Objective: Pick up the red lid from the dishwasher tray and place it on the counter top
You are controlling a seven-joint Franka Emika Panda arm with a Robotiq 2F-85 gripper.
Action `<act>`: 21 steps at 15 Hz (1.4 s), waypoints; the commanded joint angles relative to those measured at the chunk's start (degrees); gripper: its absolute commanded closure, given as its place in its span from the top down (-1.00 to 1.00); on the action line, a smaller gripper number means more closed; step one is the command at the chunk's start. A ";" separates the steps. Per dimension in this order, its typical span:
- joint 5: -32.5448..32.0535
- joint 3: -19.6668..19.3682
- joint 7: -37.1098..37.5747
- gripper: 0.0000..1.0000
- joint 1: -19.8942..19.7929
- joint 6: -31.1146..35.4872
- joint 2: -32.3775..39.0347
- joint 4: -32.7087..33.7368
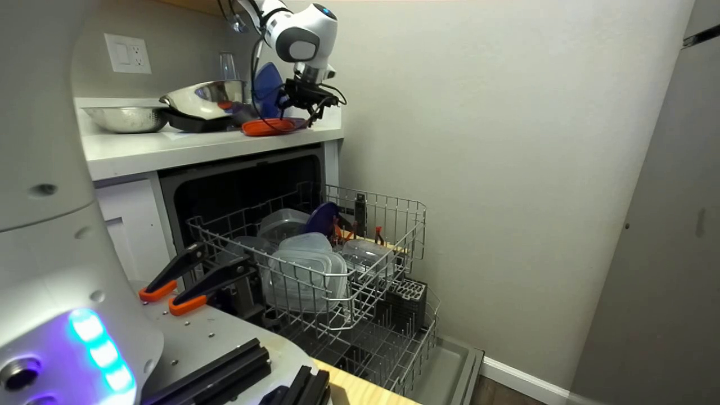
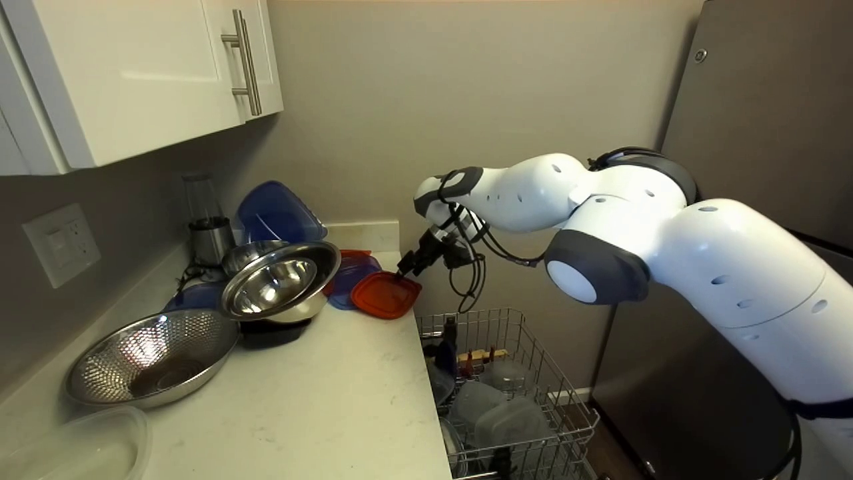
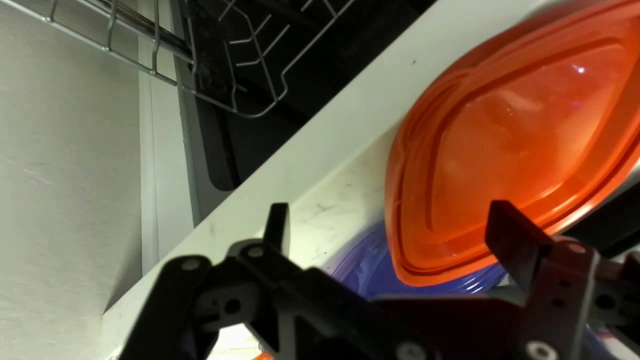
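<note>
The red lid lies on the counter top near its front edge; it also shows in an exterior view. In the wrist view the red lid partly overlaps a blue lid. My gripper is open with nothing between its fingers. In the wrist view one finger appears over the red lid's edge and the other over the counter top. In both exterior views the gripper is just above the far end of the counter; contact with the lid cannot be told. The dishwasher tray is pulled out below.
The tray holds clear containers and a purple-blue dish. Metal bowls, a colander and an upright blue lid stand on the counter. Another red piece lies by the wall. A wall is close beyond the gripper.
</note>
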 commanded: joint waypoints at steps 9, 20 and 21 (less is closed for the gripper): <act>-3.49 -14.25 1.75 1.00 25.31 17.55 -21.48 -36.36; -22.70 -28.95 23.44 1.00 50.40 34.22 -37.88 -55.95; -23.30 -31.95 24.81 1.00 53.80 34.44 -38.31 -57.07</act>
